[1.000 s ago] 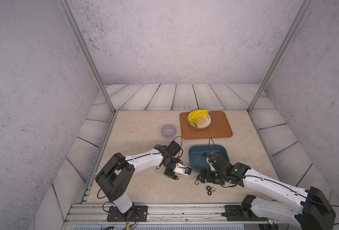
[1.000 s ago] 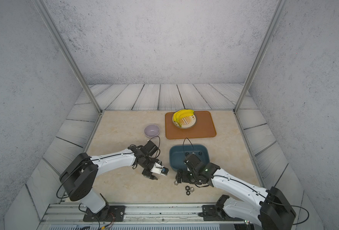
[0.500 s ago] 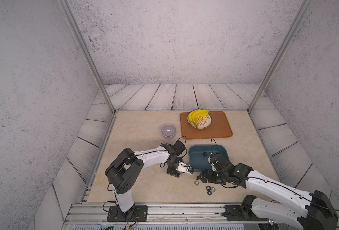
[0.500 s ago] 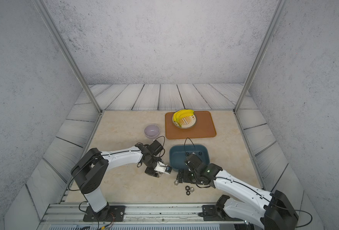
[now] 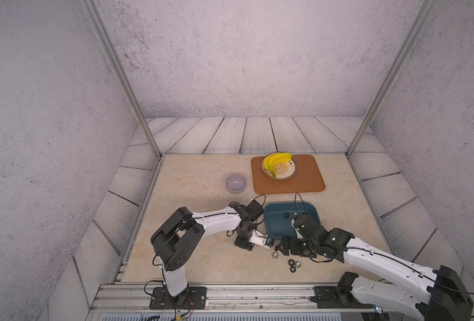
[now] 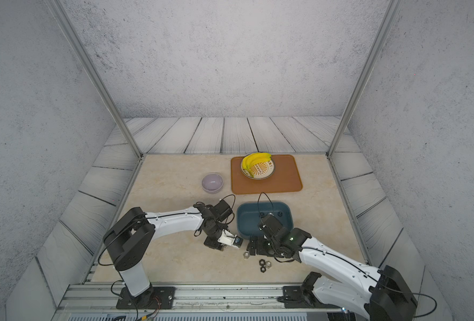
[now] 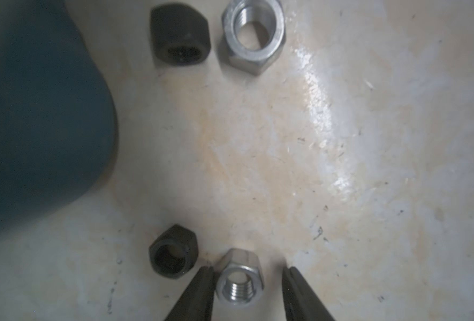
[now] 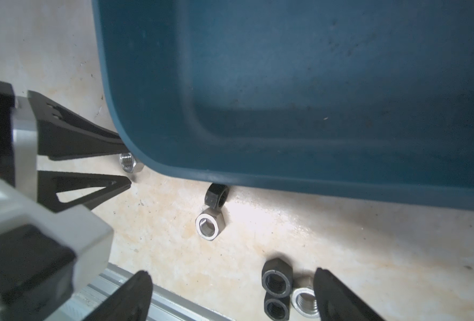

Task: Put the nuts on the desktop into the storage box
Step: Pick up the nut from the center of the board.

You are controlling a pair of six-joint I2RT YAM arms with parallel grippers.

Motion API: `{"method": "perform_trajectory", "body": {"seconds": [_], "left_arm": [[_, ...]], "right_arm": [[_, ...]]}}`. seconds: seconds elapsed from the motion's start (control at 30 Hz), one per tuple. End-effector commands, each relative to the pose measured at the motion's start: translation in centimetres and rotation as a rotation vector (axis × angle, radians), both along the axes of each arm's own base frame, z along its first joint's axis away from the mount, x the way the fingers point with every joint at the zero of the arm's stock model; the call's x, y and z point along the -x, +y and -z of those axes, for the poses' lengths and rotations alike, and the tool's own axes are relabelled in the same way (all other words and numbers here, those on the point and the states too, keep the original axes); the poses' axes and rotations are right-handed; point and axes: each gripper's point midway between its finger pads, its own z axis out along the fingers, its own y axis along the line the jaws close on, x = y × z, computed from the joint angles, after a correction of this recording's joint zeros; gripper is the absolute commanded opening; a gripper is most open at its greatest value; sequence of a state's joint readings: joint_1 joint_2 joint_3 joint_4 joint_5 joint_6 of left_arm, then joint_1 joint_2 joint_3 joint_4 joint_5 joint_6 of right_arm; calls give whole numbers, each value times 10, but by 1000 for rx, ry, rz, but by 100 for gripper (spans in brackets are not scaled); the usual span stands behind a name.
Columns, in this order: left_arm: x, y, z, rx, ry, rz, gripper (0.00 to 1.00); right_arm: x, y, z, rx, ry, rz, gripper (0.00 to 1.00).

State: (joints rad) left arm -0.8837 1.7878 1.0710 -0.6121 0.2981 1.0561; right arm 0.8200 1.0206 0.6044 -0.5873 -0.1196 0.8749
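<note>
A: Now, what's diff?
B: Left fingers narrower than a sec ago, half-open, straddling small silver hex metal nut on beige marble worktop by teal-blue plastic storage box. No grip yet; pickup prob. next. Right fingers wide, empty.

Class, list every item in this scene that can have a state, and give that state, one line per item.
left gripper: open, fingers either side of the silver nut
silver nut: resting on the desktop, not clamped
right gripper: open, empty
storage box: upright, a few nuts inside
bowl: upright, empty
plate: on the tray, bananas on it
</note>
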Motion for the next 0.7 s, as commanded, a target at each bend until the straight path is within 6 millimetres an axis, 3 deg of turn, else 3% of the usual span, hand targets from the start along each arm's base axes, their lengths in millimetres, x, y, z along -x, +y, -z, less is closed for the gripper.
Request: {"method": "perform_trajectory", "body": {"seconds": [0.0,0.47,0.67], "left_arm": [[7,3,2,-30,21,0,46],[6,7,1,-29,22,-11,19],[6,8,-16,35,69,-68,18]], "right_arm": [[-1,-3,-6,3,-18,17,95],[-2,-5,-8,13,-27,15,95],[-9,-12,-25,33,-110,-1,96]]}}
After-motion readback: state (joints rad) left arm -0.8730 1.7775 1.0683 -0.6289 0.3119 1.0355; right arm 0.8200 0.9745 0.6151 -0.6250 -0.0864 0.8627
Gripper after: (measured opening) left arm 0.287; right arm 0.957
